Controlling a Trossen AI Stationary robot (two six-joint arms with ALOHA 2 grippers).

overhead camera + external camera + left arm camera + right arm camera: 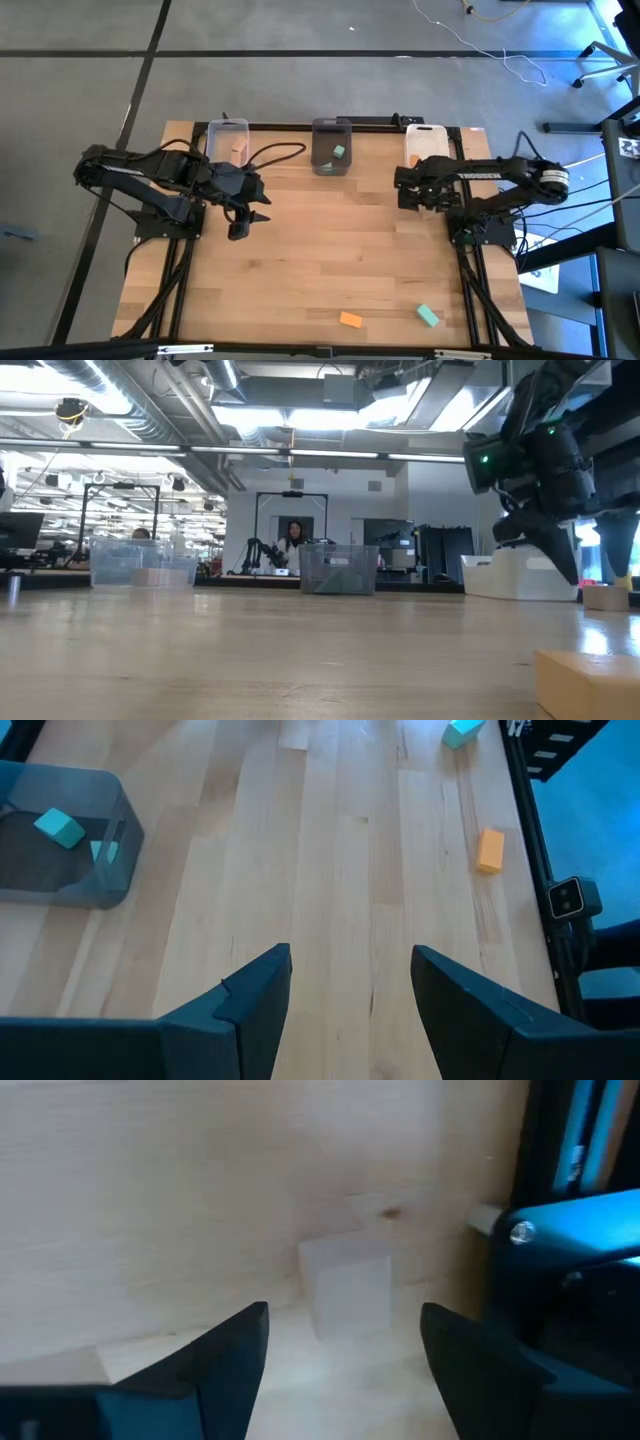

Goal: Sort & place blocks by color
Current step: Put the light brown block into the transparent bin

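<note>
My right gripper (343, 1342) (424, 198) is open and points down at a pale tan block (345, 1280) lying flat on the table near the right edge. Its fingers stand on either side of the block without touching it. The low view shows this block (605, 597) below the gripper. My left gripper (350, 960) (243, 216) is open and hovers over bare table on the left side. An orange block (350, 320) (490, 850) and a teal block (428, 316) (460, 732) lie near the table's near edge.
Three bins stand along the far edge. The clear left bin (227, 128) holds a pale block, the grey middle bin (332, 128) (110, 810) holds teal blocks, and the white right bin (424, 132) holds an orange one. A person sits in the room behind (294, 540).
</note>
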